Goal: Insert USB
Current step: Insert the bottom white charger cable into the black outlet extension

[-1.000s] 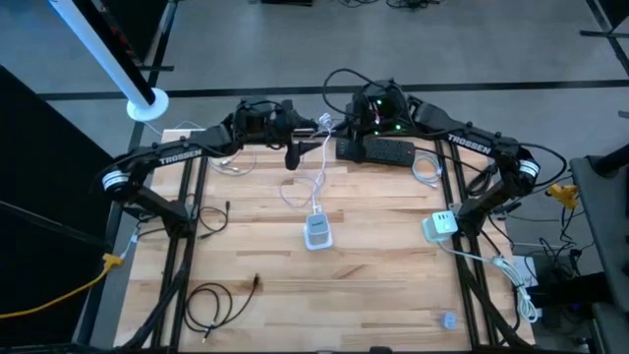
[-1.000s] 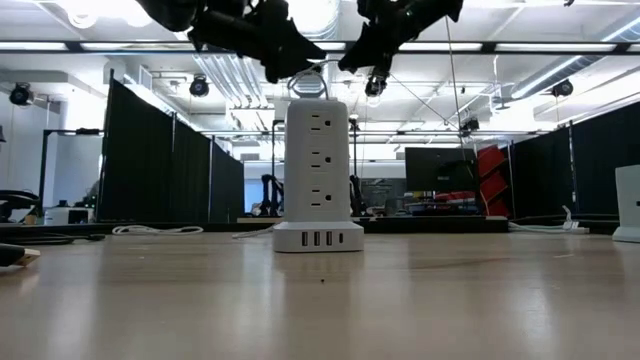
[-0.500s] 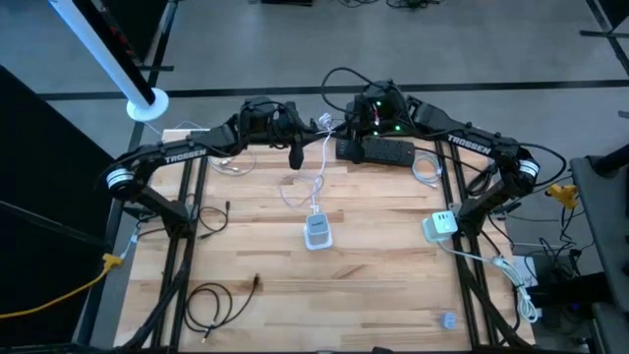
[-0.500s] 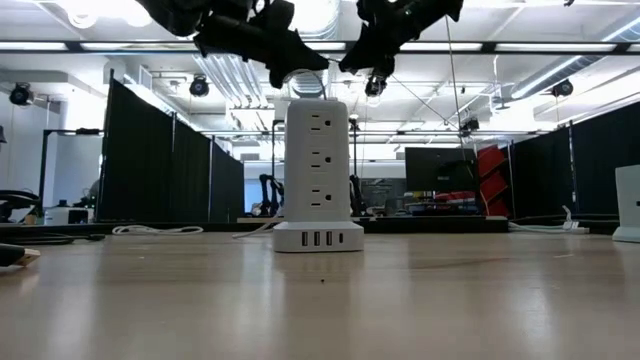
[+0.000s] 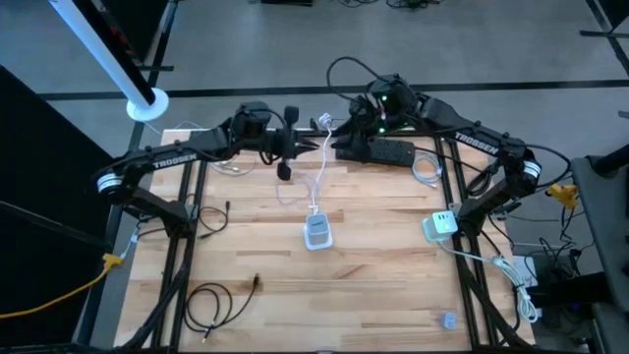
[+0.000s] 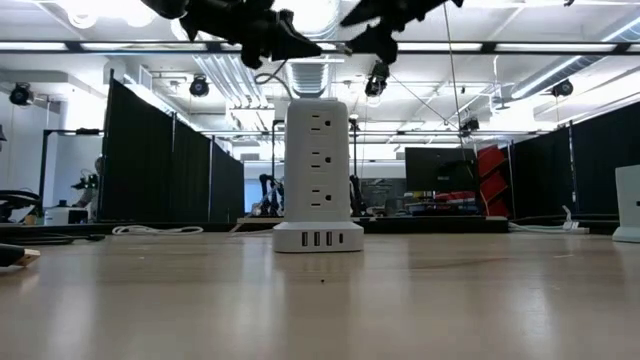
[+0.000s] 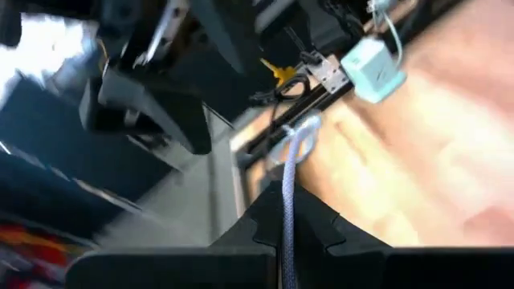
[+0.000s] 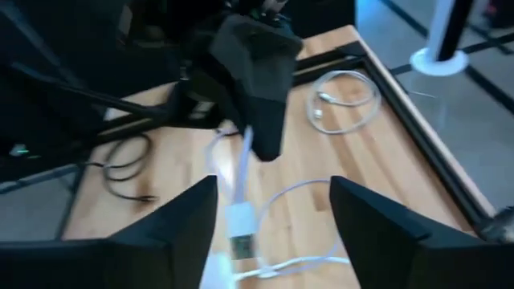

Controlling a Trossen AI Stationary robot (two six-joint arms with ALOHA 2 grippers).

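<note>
**Cable in hand, plug not yet in**

The white USB cable [image 5: 319, 162] hangs near top centre of the high view, pinched in the closed left gripper [image 5: 286, 147]. The right gripper [image 8: 273, 233] stands parted around its plug. The power tower [image 5: 316, 230] waits mid-table, ports unfilled; insertion remains.

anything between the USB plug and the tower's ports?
Nothing foreign visible. The left gripper is shut on the white cable, and the USB plug hangs between the open right gripper fingers. The ports face the table's near edge, so the tower itself sits between.
</note>
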